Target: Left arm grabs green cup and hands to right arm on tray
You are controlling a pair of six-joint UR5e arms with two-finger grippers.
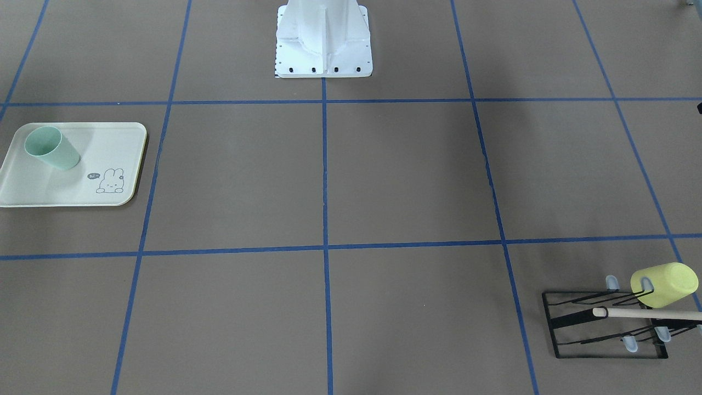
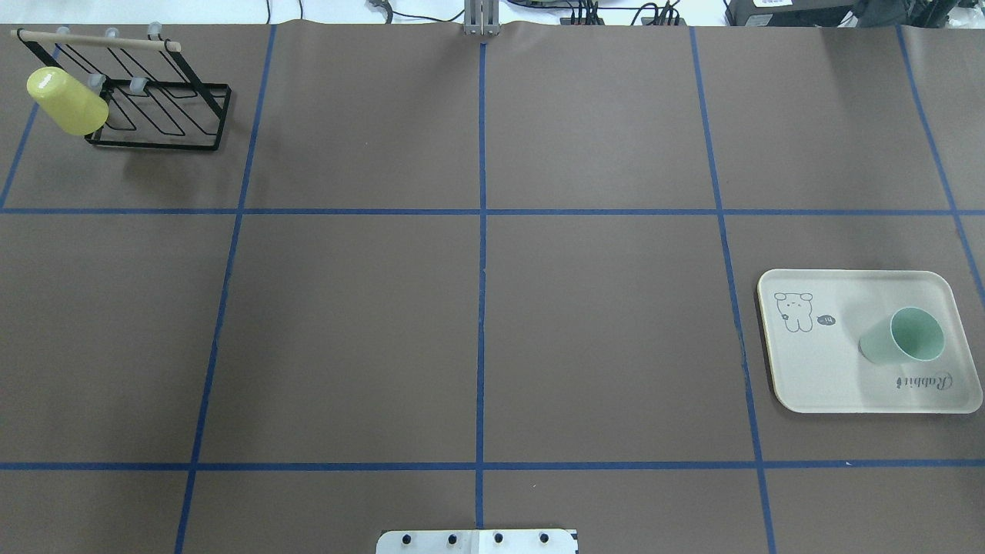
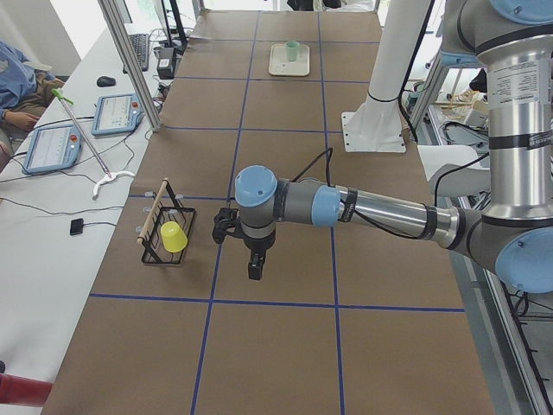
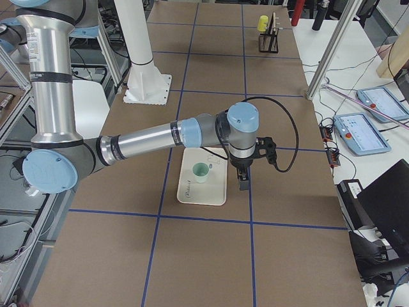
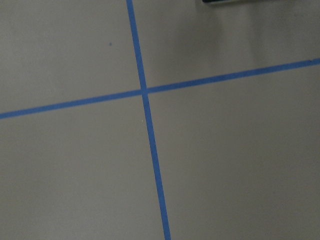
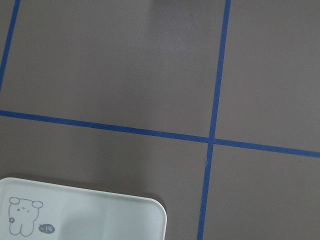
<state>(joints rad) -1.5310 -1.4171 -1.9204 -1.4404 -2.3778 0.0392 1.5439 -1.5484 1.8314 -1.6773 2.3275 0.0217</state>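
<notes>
The green cup (image 1: 52, 148) stands upright, mouth up, on the cream tray (image 1: 118, 140), at its far end from the bunny drawing; it also shows in the overhead view (image 2: 904, 336) on the tray (image 2: 816, 369). The left gripper (image 3: 254, 270) shows only in the exterior left view. It hangs over bare table beside the black rack, and I cannot tell if it is open. The right gripper (image 4: 243, 185) shows only in the exterior right view. It hangs just off the tray's (image 4: 192, 195) edge, apart from the cup (image 4: 200, 171), and I cannot tell its state. Neither holds anything that I can see.
A yellow-green cup (image 2: 68, 100) hangs on a black wire rack (image 2: 161, 115) with a wooden bar at the table's far left corner. The robot's white base (image 1: 323, 49) stands at the table's middle edge. Blue tape lines grid the brown table.
</notes>
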